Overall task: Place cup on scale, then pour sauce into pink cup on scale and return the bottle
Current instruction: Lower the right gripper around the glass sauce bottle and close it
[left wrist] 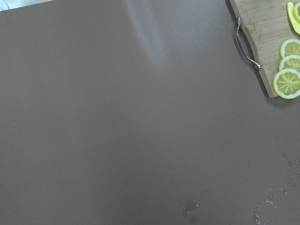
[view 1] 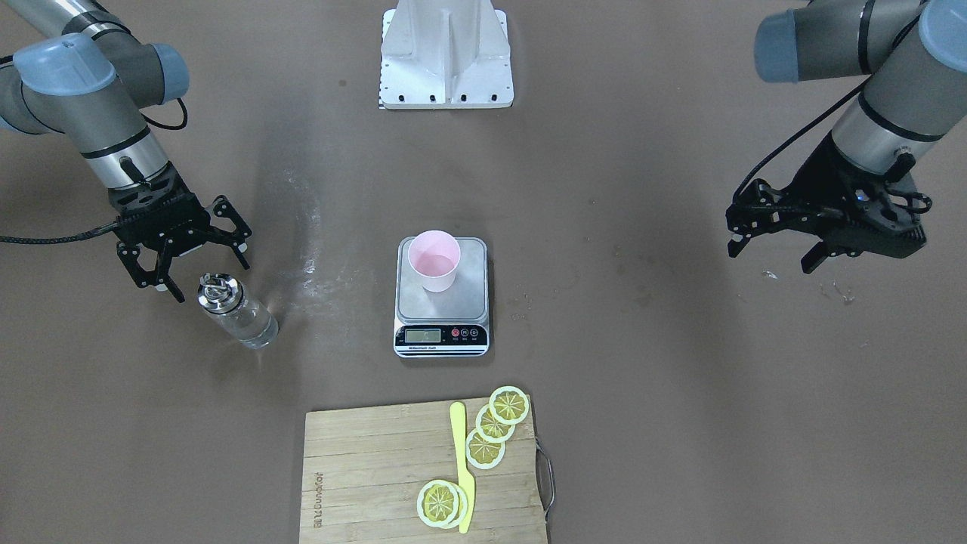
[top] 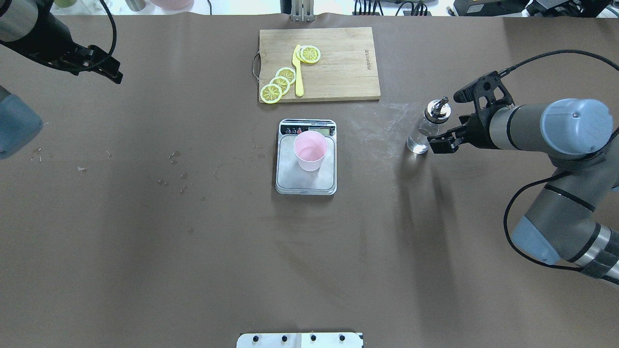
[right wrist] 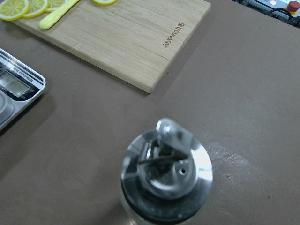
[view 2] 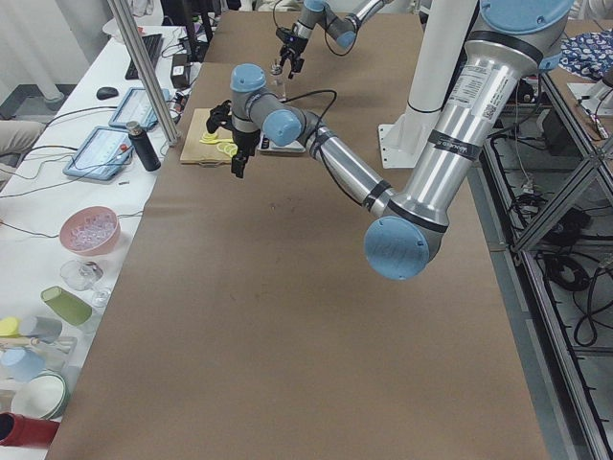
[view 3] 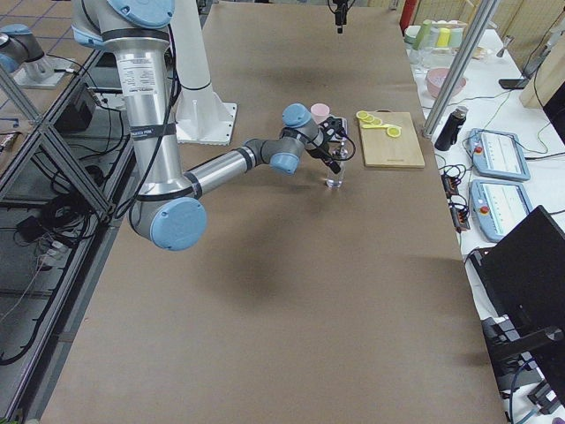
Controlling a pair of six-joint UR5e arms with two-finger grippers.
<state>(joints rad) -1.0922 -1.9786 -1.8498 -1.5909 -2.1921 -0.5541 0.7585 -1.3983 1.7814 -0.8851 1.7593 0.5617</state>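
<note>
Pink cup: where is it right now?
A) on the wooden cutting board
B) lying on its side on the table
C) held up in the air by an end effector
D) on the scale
D: the pink cup stands upright on the steel platform of the scale.

Silver-grey tubular arms [view 1: 891,113], pale blue joint caps [view 1: 57,64], black cables [view 1: 793,143], black jaws, white bolted base [view 1: 446,68].

I'm seeing the brown table [top: 145,241] carrying the scale [top: 304,182] at its middle. The bottle [top: 427,126] is standing upright on the robot's right side, the wooden cutting board [top: 338,72] is lying beyond the scale, and droplets [left wrist: 265,211] are speckling the surface.
</note>
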